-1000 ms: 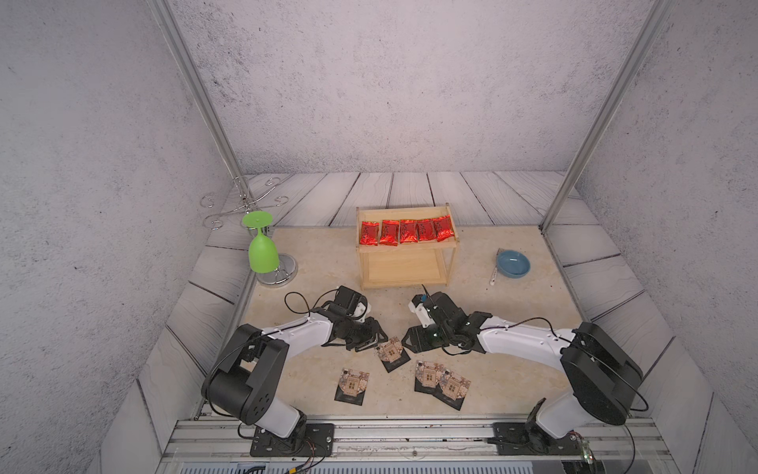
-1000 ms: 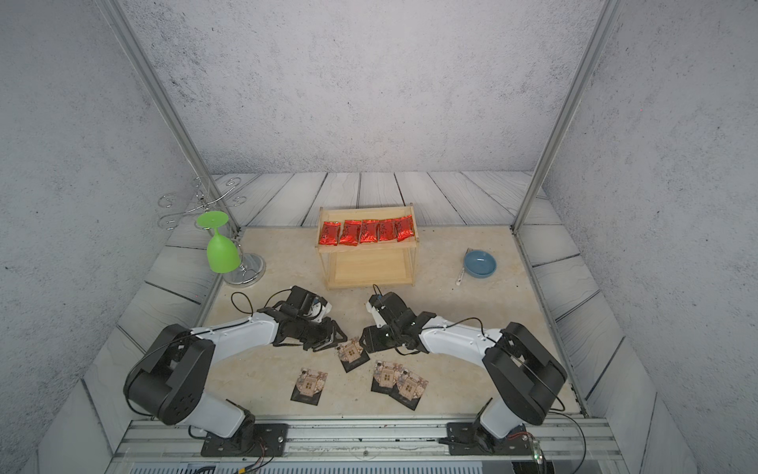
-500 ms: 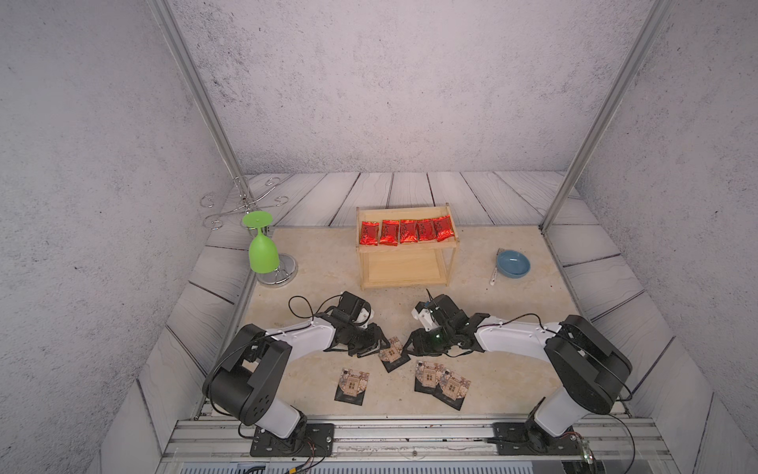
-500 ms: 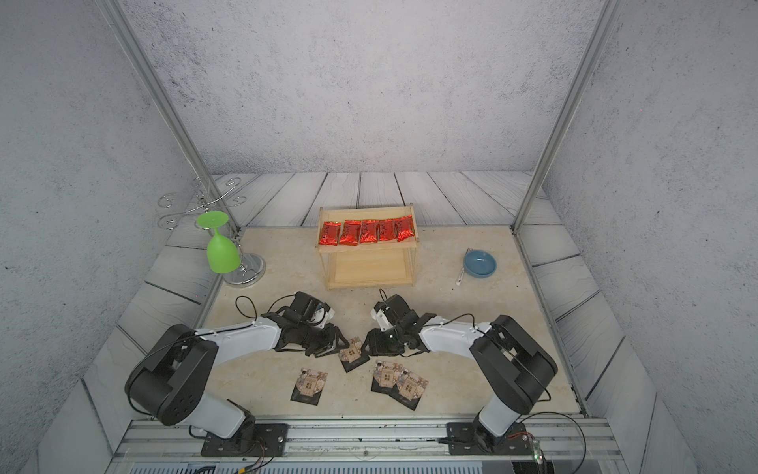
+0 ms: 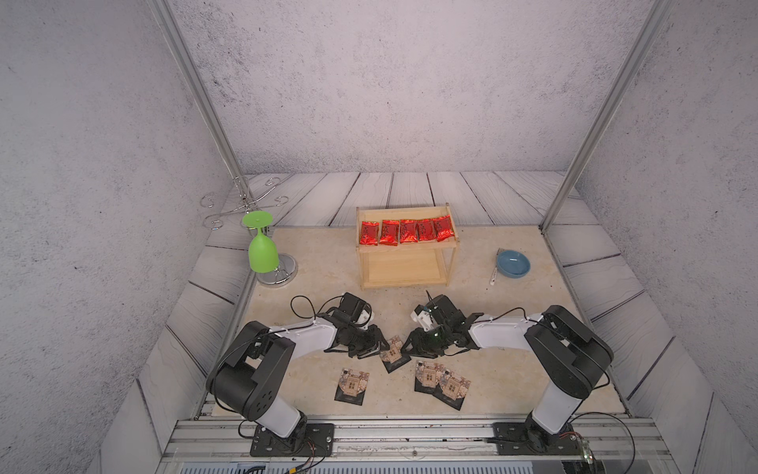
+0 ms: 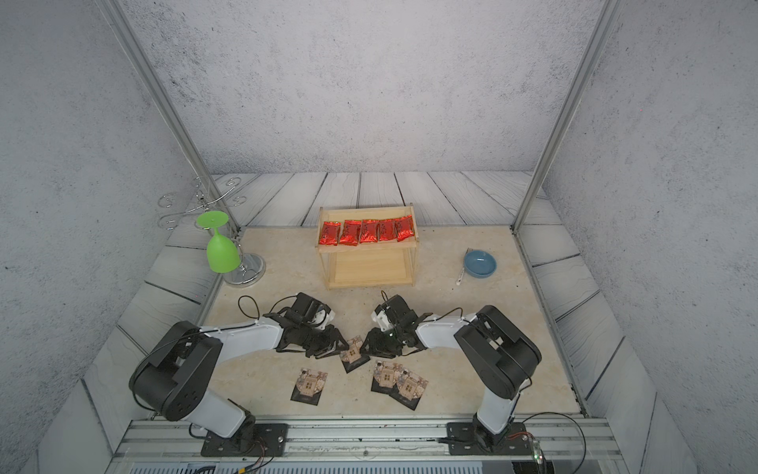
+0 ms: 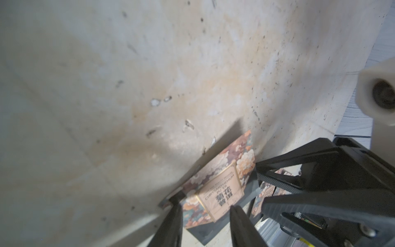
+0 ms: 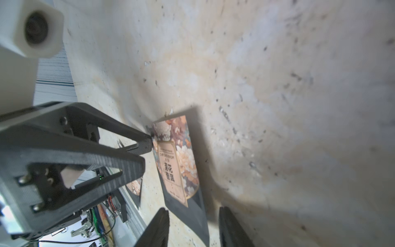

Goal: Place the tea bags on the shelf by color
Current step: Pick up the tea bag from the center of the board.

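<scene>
- The shelf point(image 5: 406, 212) stands at the back of the tabletop point(image 5: 328, 287). It has two boards, one above the other.
- Five red bags point(image 5: 409, 231) lie on the top board. They sit side by side in one row, each close against the next.
- Four black bags point(image 5: 352, 383) are on the tabletop, in front of the shelf and well apart from it.
- One of them, the middle bag point(image 5: 394, 353), is between the two claws. One lies alone nearer the front, on the left arm's side. A pair of bags point(image 5: 426, 374) lies on the right arm's side, one partly over the other.
- The left claw point(image 5: 380, 345) is down low at one side of the middle bag. In the left wrist view its fingers point(image 7: 171, 222) stand partly apart, with a corner of the bag between them. One finger touches that corner. I cannot tell if the claw is squeezing the bag.
- The right claw point(image 5: 410, 346) is down low at the other side. In the right wrist view its fingers point(image 8: 159, 224) stand partly apart around the dark end of the bag. A gap shows beside one finger, so it has hold of nothing.
- One blue bowl point(image 5: 512, 262) sits beside the shelf, on the right arm's side. One fork point(image 5: 494, 275) lies on the tabletop just beside the bowl.
- One green glass point(image 5: 262, 256) hangs upside down and tilted on one silver rack point(image 5: 287, 275), at the tabletop's edge on the left arm's side.
</scene>
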